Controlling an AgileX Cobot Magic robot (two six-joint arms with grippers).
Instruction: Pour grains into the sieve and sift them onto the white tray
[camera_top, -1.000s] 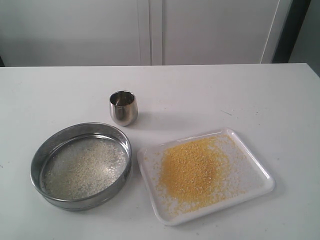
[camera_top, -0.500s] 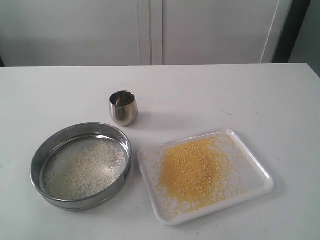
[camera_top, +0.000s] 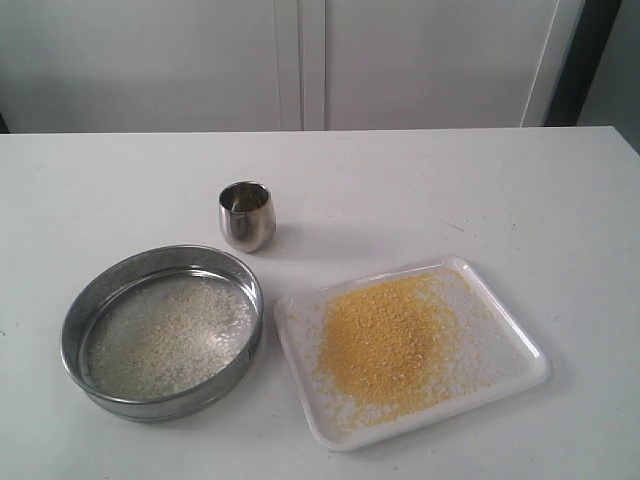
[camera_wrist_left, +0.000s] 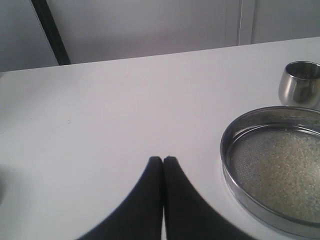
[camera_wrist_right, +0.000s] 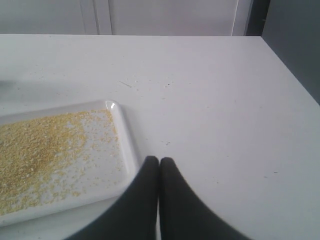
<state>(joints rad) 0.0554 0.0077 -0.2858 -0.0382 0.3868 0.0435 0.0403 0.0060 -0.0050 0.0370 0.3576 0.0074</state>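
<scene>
The round steel sieve (camera_top: 162, 331) rests on the table at the front left, with pale whitish grains (camera_top: 170, 335) on its mesh. To its right lies the white tray (camera_top: 515, 345), covered by a spread of fine yellow grains (camera_top: 385, 337). Neither arm shows in the exterior view. In the left wrist view my left gripper (camera_wrist_left: 163, 159) is shut and empty above bare table, apart from the sieve (camera_wrist_left: 280, 167). My right gripper (camera_wrist_right: 159, 159) is shut and empty, just off a corner of the tray (camera_wrist_right: 125, 137), where yellow grains (camera_wrist_right: 40, 150) lie.
A small steel cup (camera_top: 246, 214) stands upright behind the sieve; it shows too in the left wrist view as the cup (camera_wrist_left: 300, 83). The white table (camera_top: 430, 190) ends at a dark drop on the right (camera_wrist_right: 295, 55). White cabinet doors stand behind.
</scene>
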